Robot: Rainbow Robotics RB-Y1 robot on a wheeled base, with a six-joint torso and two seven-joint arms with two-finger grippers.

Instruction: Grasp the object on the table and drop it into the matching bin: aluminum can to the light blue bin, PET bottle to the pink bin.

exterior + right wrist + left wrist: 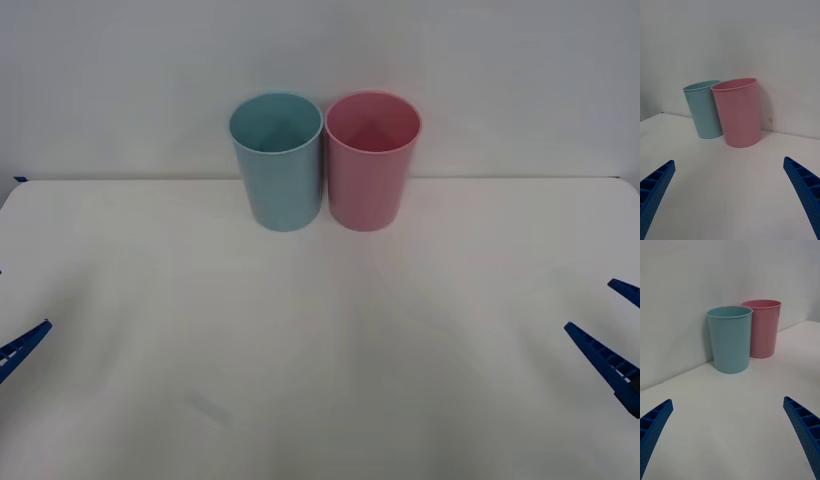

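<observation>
**Asker:** Bins first, please. What are they, and is anything written on them?

**Describer:** Two tall, round, slightly tapered plastic cups stand upright at the far edge of the plain white matte tabletop (320, 350), against a pale wall. The light blue bin (277, 160) is on the robot's left and the pink bin (371, 160) on its right. They stand side by side, touching or very nearly so. Neither one carries a label, brand or any writing that can be read.

**Asker:** What is inside them?

**Describer:** From the front view above, the part of each interior that can be seen looks bare; the bottoms are in shadow, so I cannot say more than that.

**Asker:** Which way do they point?

**Describer:** Each has its long axis vertical, open mouth up, narrower base on the table.

**Asker:** And the grippers?

**Describer:** The left gripper (728, 435) is held high at the robot's left edge of the table, its blue ribbed fingers (655, 423) spread wide apart with nothing between them. The right gripper (728, 195) is at the right edge, fingers (803, 187) likewise spread wide and holding nothing. Both are well apart from the bins, and each wrist camera faces the pair of cups across bare white table.
</observation>
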